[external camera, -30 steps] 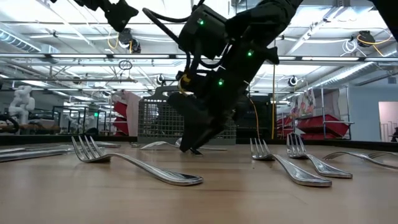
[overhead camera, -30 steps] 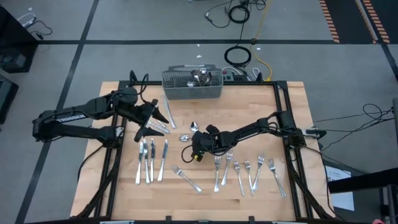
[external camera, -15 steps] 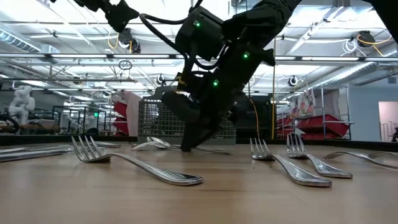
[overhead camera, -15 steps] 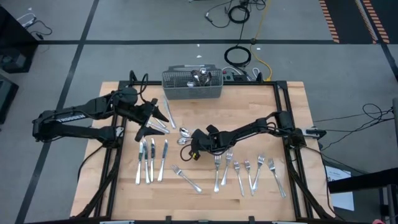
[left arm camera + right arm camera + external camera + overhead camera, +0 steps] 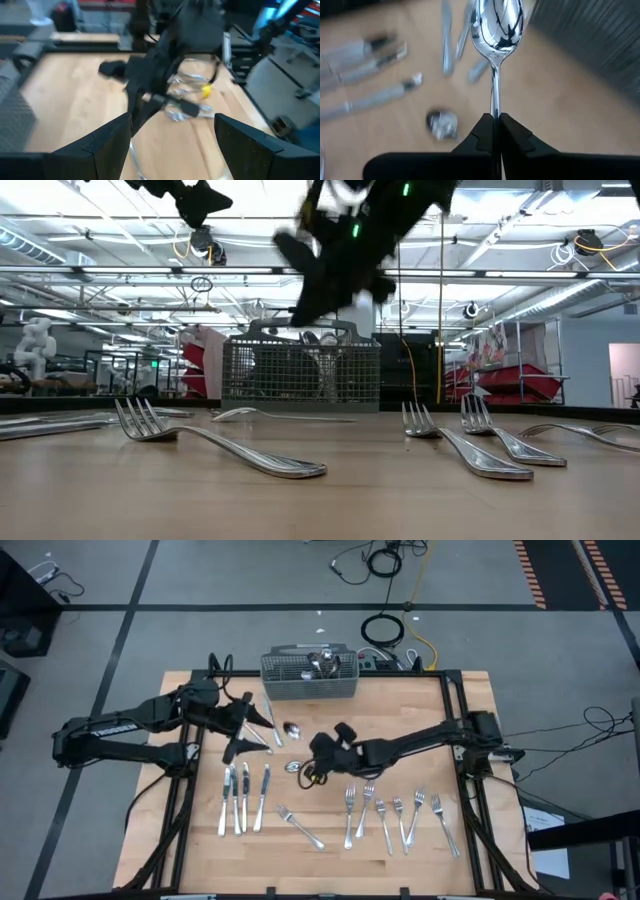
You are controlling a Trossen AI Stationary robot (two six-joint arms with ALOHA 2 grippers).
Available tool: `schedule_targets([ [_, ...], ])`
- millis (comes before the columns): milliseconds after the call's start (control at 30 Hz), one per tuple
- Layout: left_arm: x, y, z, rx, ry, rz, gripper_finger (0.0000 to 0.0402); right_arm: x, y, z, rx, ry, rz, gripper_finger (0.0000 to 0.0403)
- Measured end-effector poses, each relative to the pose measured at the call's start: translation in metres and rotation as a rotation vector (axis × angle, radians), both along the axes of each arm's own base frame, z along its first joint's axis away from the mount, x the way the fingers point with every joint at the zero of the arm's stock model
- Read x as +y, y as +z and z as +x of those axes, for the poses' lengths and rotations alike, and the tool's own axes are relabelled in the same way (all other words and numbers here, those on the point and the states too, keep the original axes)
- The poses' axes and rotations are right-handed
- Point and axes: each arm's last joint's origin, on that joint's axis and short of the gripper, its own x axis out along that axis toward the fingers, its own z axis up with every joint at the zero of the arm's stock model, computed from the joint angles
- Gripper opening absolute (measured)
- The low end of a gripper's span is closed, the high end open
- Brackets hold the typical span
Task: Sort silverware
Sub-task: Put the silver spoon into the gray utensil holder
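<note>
The silverware lies in groups on the wooden table (image 5: 200, 840): knives (image 5: 243, 795) at the left, forks (image 5: 395, 812) at the right, and a loose spoon (image 5: 293, 767) near the middle. My right gripper (image 5: 314, 743) is above the table's middle, shut on another spoon (image 5: 496, 22), whose bowl (image 5: 292, 728) points toward the far left. My left gripper (image 5: 172, 140) hovers open over the table's left part (image 5: 245, 725), above the knives' far ends, with nothing between its fingers. My right gripper pinches the spoon's thin handle (image 5: 494, 107) between its two fingertips (image 5: 482, 131). The fingers come slanting down from the table's right side, roughly in line with the handle. The spoon sticks out past the fingertips, bowl foremost, lifted clear of the table.
A grey wire-mesh basket (image 5: 310, 680) with a few pieces in it stands at the table's far edge, in the middle. A lone fork (image 5: 300, 827) lies near the front, between knives and forks. Cables and a small box lie behind the basket.
My right gripper has shut on the spoon's handle, drawn the spoon a little toward the table's left, then risen with it. The spoon is now lifted clear of the table, its bowl nearer the far left. The other spoon has stayed on the table.
</note>
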Motion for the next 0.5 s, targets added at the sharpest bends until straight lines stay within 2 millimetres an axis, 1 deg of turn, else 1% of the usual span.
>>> schedule_targets([
  [67, 0.001, 0.003, 0.001, -0.036, 0.018, 0.016, 0.0288, 0.001, 0.028, -0.008, -0.064, -0.024, -0.082, 0.0001],
  [167, 0.002, 0.009, 0.003, -0.100, 0.038, 0.039, 0.0288, 0.001, 0.063, -0.022, -0.127, -0.053, -0.188, 0.0001],
  [300, 0.003, 0.017, 0.007, -0.184, 0.047, 0.081, 0.0288, 0.003, 0.101, -0.034, -0.233, -0.016, -0.267, 0.0001],
  [333, 0.004, 0.017, 0.008, -0.197, 0.051, 0.087, 0.0288, 0.004, 0.108, -0.036, -0.263, -0.001, -0.283, 0.0001],
  [400, 0.005, 0.018, 0.013, -0.217, 0.053, 0.094, 0.0288, 0.008, 0.117, -0.037, -0.294, 0.022, -0.321, 0.0001],
  [500, 0.008, 0.016, 0.023, -0.231, 0.054, 0.098, 0.0288, 0.012, 0.124, -0.037, -0.326, 0.050, -0.361, 0.0000],
])
